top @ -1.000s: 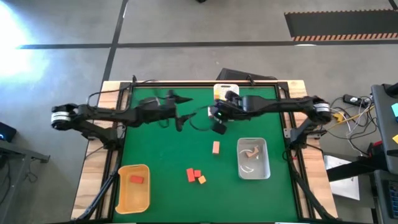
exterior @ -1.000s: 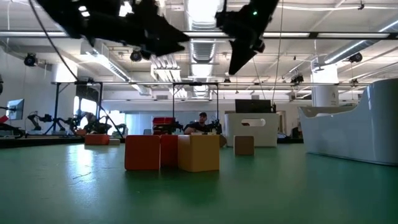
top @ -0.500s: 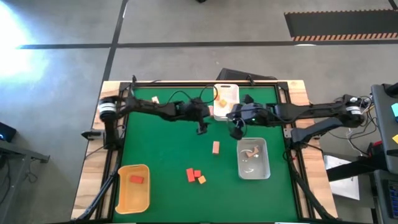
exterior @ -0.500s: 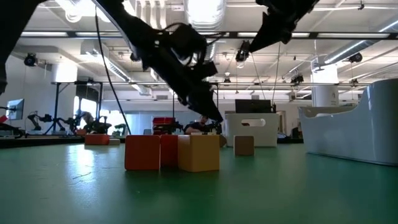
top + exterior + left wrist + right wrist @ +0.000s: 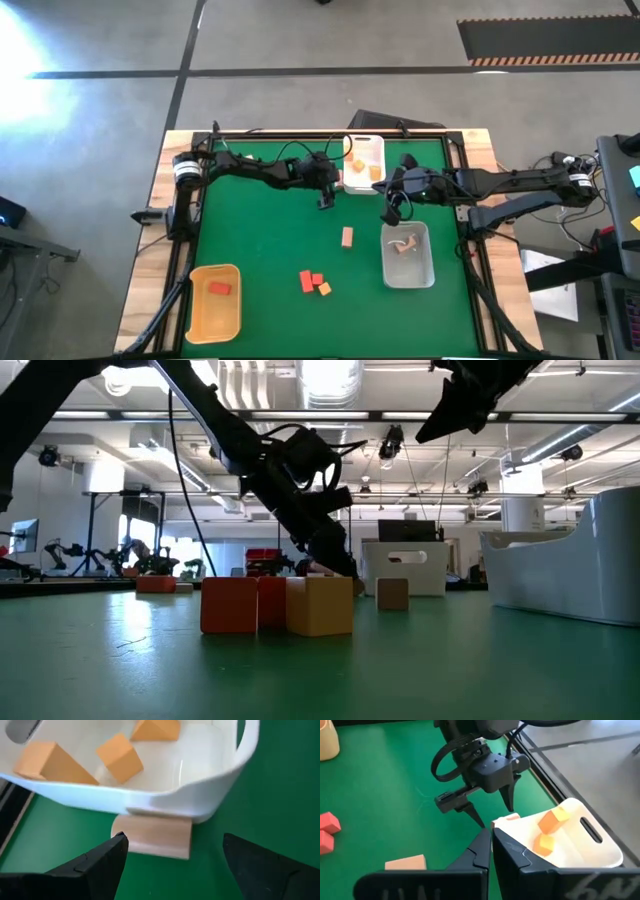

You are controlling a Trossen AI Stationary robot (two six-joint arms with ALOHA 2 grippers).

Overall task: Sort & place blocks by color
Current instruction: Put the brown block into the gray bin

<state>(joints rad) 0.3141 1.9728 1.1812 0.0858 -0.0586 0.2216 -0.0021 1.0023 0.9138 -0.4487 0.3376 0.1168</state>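
Note:
My left gripper (image 5: 174, 851) is open and low beside the white tray (image 5: 363, 178). Its fingers stand on either side of a pale tan block (image 5: 152, 836) without touching it. That block lies flat on the green mat against the tray's outer wall. Three orange blocks (image 5: 120, 757) lie inside the white tray. My right gripper (image 5: 392, 211) is shut and empty, raised above the far end of the clear tray (image 5: 407, 268). Another tan block (image 5: 347, 237) and two red blocks (image 5: 309, 282) with an orange one (image 5: 325, 289) rest on the mat.
A yellow tray (image 5: 205, 318) with one red block (image 5: 220, 288) sits at the near left corner. The clear tray holds curved tan pieces (image 5: 403, 244). The two grippers are close together near the white tray. Open mat lies on the left and between the trays.
My left gripper has swung toward the table's right side and come down beside the white tray, around the tan block. My right gripper has moved toward the right edge, from near the white tray to above the clear tray's far end.

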